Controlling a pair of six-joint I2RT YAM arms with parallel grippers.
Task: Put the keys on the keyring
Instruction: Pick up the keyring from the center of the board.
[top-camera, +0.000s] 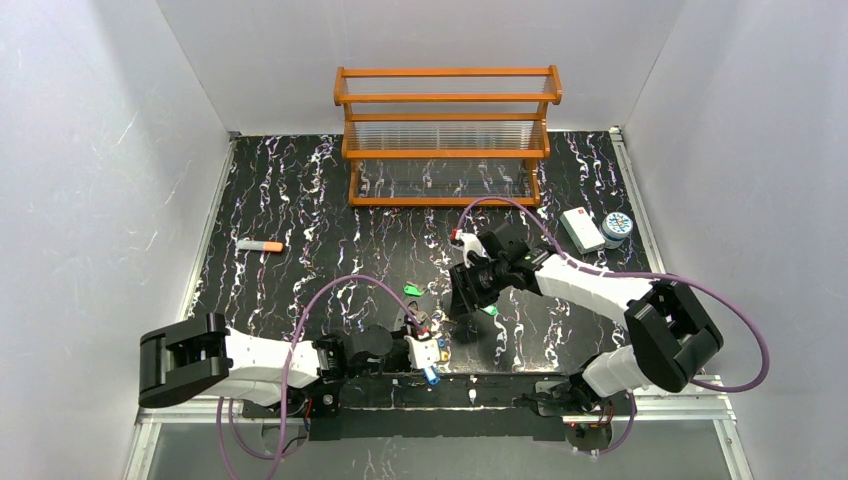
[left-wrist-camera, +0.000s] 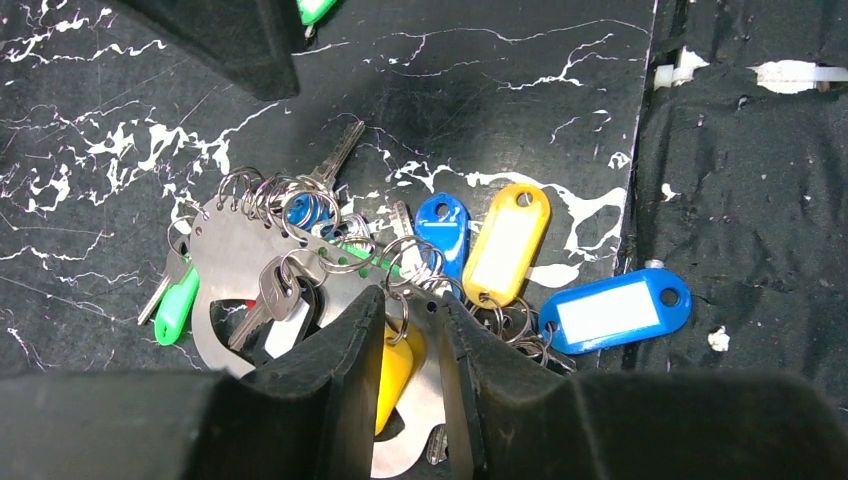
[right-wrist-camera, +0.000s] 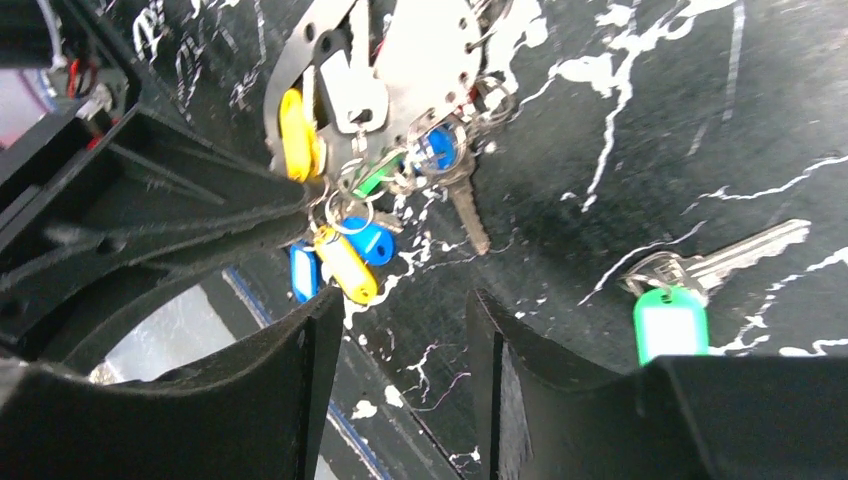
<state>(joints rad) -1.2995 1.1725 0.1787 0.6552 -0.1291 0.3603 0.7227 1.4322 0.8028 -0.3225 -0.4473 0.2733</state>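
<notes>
Looking from top: your left gripper (top-camera: 425, 352) sits near front edge of black marbled table (top-camera: 300, 200), right gripper (top-camera: 466, 308) just beyond.
Left wrist: jaws pinch silver oval metal keyring (left-wrist-camera: 235, 250), colour-tagged silver keys (left-wrist-camera: 505, 245) bunched on it; hold steady.
Right wrist: jaws apart, empty; loose green-tagged silver key (right-wrist-camera: 670, 322) lies beside them; pinch tag low.

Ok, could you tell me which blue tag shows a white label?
The long blue tag lying outermost, past the yellow tag; the others look plain blue.

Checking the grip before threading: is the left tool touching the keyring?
Touching. In the left wrist view the left tool is closed on the keyring, its fingers against the metal, a yellow tag visible between.
</notes>
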